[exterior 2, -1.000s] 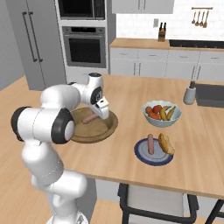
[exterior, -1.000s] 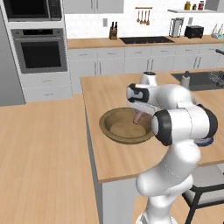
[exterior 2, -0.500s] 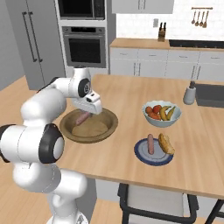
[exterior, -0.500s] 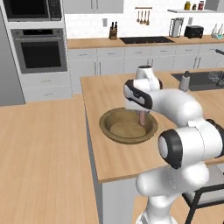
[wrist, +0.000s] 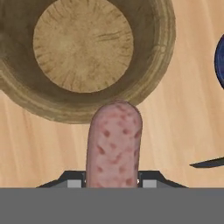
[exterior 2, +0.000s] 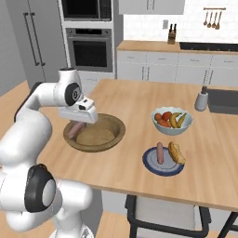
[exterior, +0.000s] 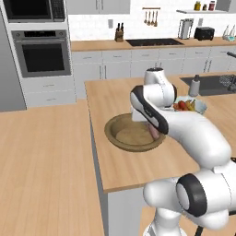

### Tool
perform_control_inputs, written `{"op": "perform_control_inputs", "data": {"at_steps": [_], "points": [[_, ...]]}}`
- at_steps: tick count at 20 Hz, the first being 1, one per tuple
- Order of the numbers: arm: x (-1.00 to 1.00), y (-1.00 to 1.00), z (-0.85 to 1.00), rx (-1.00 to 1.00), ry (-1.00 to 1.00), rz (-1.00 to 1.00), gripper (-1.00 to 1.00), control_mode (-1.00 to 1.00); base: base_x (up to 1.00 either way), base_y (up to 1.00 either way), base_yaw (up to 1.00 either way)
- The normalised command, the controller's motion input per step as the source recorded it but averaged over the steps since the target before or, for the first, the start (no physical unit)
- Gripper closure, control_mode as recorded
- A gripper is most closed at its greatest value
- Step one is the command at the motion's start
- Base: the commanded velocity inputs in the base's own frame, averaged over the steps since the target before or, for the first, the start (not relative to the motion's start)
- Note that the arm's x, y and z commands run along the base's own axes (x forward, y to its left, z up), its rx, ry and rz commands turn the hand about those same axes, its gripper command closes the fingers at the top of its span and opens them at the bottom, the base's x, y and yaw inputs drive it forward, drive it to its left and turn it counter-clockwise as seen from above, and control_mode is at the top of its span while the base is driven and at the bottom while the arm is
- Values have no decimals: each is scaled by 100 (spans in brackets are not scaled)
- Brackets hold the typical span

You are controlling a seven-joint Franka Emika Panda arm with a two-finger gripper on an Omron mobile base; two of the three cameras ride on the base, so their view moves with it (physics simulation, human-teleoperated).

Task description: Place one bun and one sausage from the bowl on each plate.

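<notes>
Sausage (wrist: pixel 114 146) sits pinched tight in my gripper (wrist: pixel 111 183), hanging over the edge of the bowl (wrist: pixel 157 65) at its 6 o'clock side. It is smooth, round and pink with red spots, so I think it could slip out if I swing fast. The bowl is brown wood with rings. A blue plate (exterior 2: pixel 149 162) waits at 3 o'clock with a bun (exterior 2: pixel 176 152).

Bowl (exterior 2: pixel 95 134) on table (exterior 2: pixel 135 102), toward its left side in right base view. Hand (exterior 2: pixel 78 122) over bowl's left rim, sausage (exterior 2: pixel 74 129) held in it. Fruit bowl (exterior 2: pixel 172 121) right of bowl, apart. Plate (exterior 2: pixel 163 161) in front of fruit bowl, nearer table edge; second sausage (exterior 2: pixel 160 153) and bun (exterior 2: pixel 176 152) side by side on plate.
</notes>
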Motion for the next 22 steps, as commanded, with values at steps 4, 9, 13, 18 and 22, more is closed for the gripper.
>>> {"op": "perform_control_inputs", "data": {"at_steps": [4, 9, 13, 18, 22], "points": [[-41, -7, 33, 4, 0, 11, 100, -100, 0, 0, 0], [-18, -13, 13, 5, 0, 7, 100, -100, 0, 0, 0], [-3, -5, 0, 0, 0, 3, 100, 100, -32, 0, 2], [0, 0, 0, 0, 0, 0, 100, 100, -100, -12, -1], [0, 0, 0, 0, 0, 0, 100, 100, -15, -96, -3]]}}
